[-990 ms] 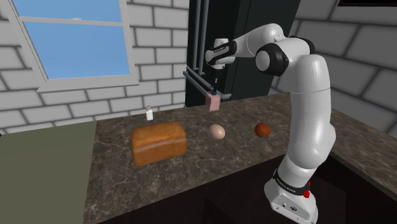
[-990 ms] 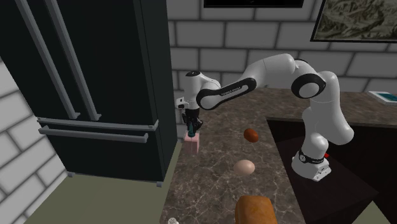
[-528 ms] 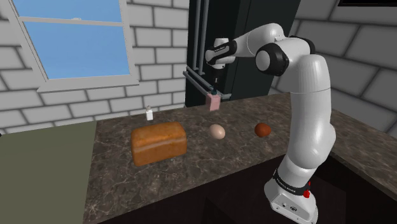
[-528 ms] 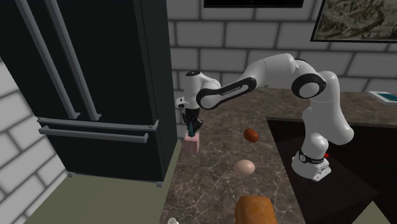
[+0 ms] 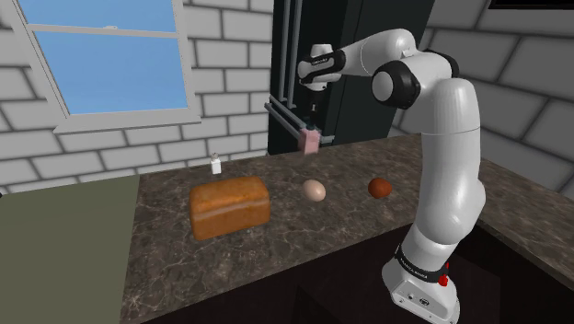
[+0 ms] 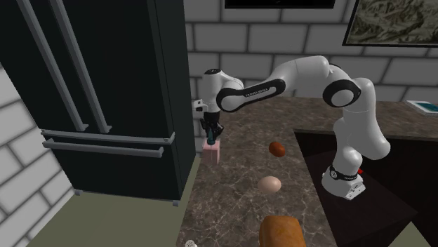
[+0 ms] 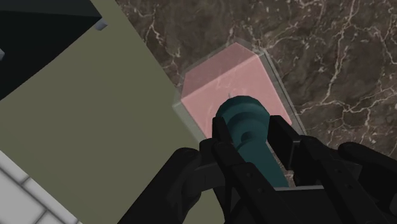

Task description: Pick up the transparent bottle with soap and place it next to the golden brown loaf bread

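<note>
Beside the fridge (image 6: 105,84), the gripper (image 7: 248,137) clasps the pink soap bottle (image 7: 222,89) by its teal pump (image 7: 243,121), well apart from the loaf (image 5: 229,206).

Dark fridge (image 6: 105,91) stands just beside the gripper (image 6: 210,137) and the soap bottle (image 6: 212,151) it clasps. The fridge's handle bars (image 5: 285,116) jut out close by, so that side is tight. Toward the loaf (image 5: 230,207) the counter (image 5: 304,253) is bare. Egg (image 5: 315,190) sits near the loaf on the shoulder view's right, with a bare gap between them. Brown-red ball (image 5: 380,188) lies further right, well apart. Small white shaker (image 5: 215,165) stands behind the loaf, near the counter's edge. Counter in front of the loaf is free. The counter ends just left of the loaf, with olive floor (image 5: 55,248) beyond.
</note>
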Available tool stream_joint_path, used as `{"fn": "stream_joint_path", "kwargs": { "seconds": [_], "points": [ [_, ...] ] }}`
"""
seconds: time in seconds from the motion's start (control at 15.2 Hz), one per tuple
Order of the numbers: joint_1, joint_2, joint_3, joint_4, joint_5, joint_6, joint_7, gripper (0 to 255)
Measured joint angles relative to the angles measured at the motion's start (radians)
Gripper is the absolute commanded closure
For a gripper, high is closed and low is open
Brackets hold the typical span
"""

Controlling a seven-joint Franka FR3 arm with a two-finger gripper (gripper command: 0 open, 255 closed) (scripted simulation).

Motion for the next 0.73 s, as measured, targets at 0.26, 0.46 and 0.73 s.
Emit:
{"fn": "stream_joint_path", "kwargs": {
  "seconds": [0.26,0.46,0.73],
  "points": [
    [0.000,-0.014,-0.003,0.032,-0.006,-0.046,0.002,255],
    [-0.002,-0.017,-0.005,0.069,-0.007,-0.085,0.002,255],
    [-0.006,-0.020,-0.006,0.119,-0.009,-0.137,0.002,255]
  ]
}}
